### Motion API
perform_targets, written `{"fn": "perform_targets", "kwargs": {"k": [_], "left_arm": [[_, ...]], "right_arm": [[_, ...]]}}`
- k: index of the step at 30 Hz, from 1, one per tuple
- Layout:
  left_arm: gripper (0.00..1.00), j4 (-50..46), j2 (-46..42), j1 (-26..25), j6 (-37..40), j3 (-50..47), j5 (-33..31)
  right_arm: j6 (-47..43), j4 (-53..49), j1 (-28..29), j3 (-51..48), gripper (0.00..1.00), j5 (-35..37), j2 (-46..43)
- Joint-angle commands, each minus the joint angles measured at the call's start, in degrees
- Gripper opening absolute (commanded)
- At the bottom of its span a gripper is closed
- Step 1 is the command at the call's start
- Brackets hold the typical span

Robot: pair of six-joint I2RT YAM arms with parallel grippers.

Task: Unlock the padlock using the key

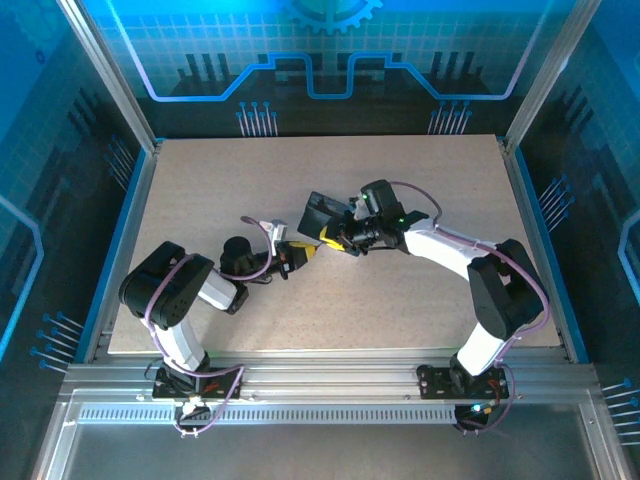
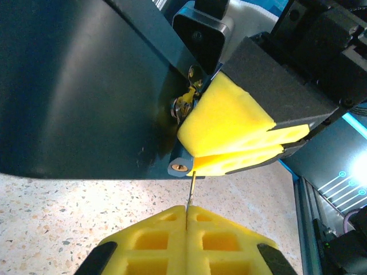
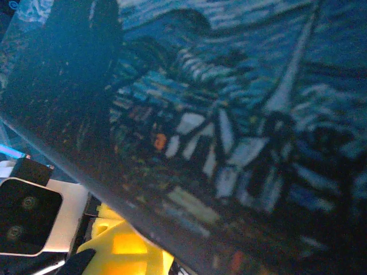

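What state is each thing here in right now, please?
Right end effector: apparently shut on a tiny bluish metal padlock.
Dark-blue rectangular tin with swirly painting: lifted at its clasp side.
Padlock: at the tin's clasp; locked or not, unclear.
Left end effector: shut on a thin dark-grey metal key.
Key: roughly level, tip reaching the padlock; inserted or not, unclear.

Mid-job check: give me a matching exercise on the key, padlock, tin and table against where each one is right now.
Things:
1. key
2. padlock
3. tin
4. table

Places:
A. speckled beige surface below everything
B. held up by the padlock in the right gripper
C. at the tin's clasp, right by the key tip
D. pinched in the left gripper

Pairs: 1-D, 2-C, 3-B, 4-A
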Motion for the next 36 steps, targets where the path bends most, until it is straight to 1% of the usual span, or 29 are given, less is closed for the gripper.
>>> {"fn": "perform_targets", "kwargs": {"k": [1,8,20,32,36], "left_arm": [[0.00,2.3,-0.6,0.5,1.7,-0.7,0.9],[0.00,2.3,-2.3,0.5,3.3,-1.8,-0.8],[0.00,2.3,-2.3,0.5,5.2,-2.2,-3.8],[0.00,2.3,-2.9,0.0,5.5,-1.6,-3.9],[0.00,2.3,-2.5,-0.9,5.7,-0.9,-4.2]], "right_arm": [[1.3,3.8,-0.9,-0.4,0.00,-3.1,-0.4],[1.8,4.1,-1.0,-0.9,0.00,-3.5,-0.5],[2.5,4.5,-1.0,-1.2,0.00,-4.0,-1.1],[3.7,5.6,-0.4,-1.4,0.00,-4.8,-0.5],[4.1,6.2,-0.2,-1.5,0.00,-5.2,-0.2]]}}
